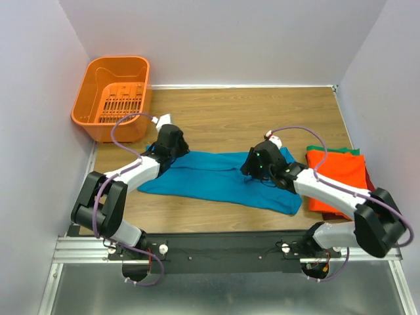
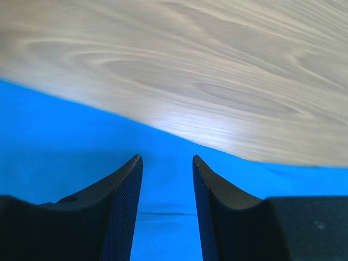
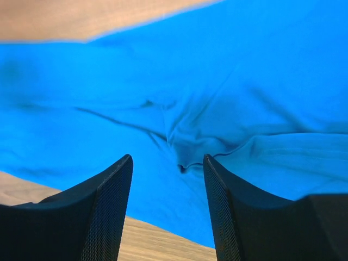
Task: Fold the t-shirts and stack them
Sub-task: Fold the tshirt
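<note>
**Entry 1: teal-blue t-shirt** (image 1: 216, 178). We found it spread on the wooden table (image 1: 243, 108) in the middle of the top view. Its long axis ran from left of centre down toward the lower right. It read to us as a long, creased band rather than a finished packet, so we judged the folding to be part done.

**Entry 2: left gripper** (image 2: 166, 160). It sat at the upper left end of that band, close to the far hem, where blue gave way to bare wood in its own view. The fingers stood partly open with nothing between them.

**Entry 3: right gripper** (image 3: 168, 159). It sat over the right-of-centre part of the same shirt, above a knot of wrinkles. The fingers were parted and gripped nothing. We could not tell whether they touched the cloth.

**Entry 4: stack, right of frame.** An orange t-shirt (image 1: 338, 177) lay on top, a green t-shirt (image 1: 338, 151) showed at the back edge, and a dark red t-shirt (image 1: 369, 180) showed at the right edge. The stack lay just beside the teal shirt's right end.

**Entry 5: orange basket** (image 1: 88, 105). It stood in the upper left, close to the cloth.

**Governing relation.** The band lay crosswise under both arms, one gripper toward each end, and the stack lay beyond its right end. We judged the right arm the nearer to that stack. We also judged that the next fold would shorten the band along its long axis.
</note>
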